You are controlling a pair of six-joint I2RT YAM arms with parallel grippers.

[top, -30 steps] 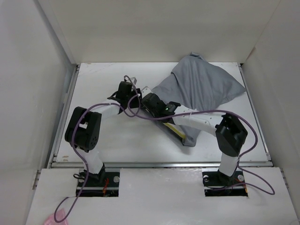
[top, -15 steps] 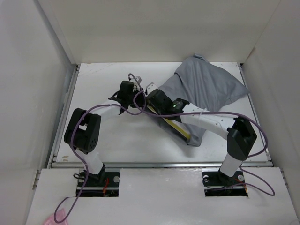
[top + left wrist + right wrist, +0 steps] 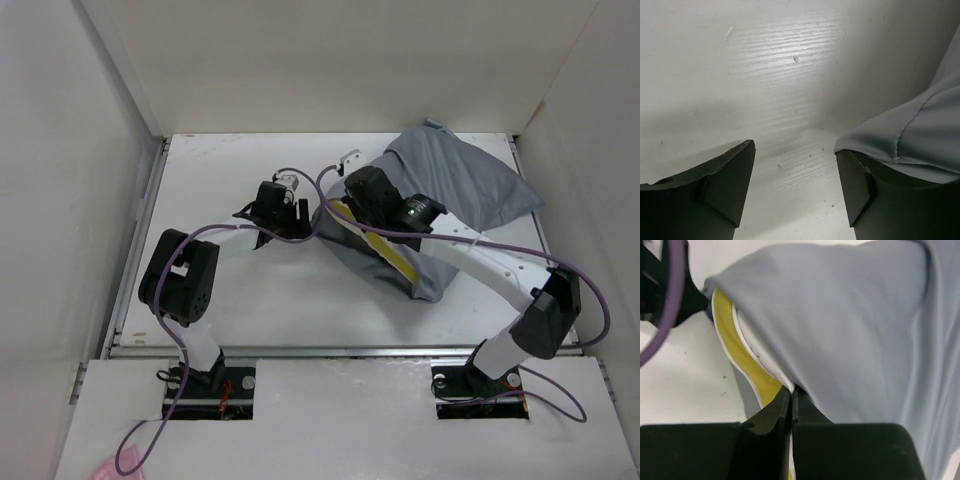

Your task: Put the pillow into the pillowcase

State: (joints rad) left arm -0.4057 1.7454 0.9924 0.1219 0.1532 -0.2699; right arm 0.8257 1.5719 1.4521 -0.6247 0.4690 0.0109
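Stuffing step looked nearly done. The plump white pillow with the yellow edge band sat mostly inside the wrinkly grey fabric pillowcase, far right on the white table. Its long axis ran diagonally and the mouth faced near-left. The right gripper was pinched on the pillowcase hem. The left gripper was spread, with the hem draped over one finger. Next, I'd guess: pull the hem over that yellow strip.

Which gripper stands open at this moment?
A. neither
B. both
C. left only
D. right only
C: the left gripper stands wide apart over the table, while the right gripper is pinched shut on the pillowcase hem, beside the yellow band of the pillow.
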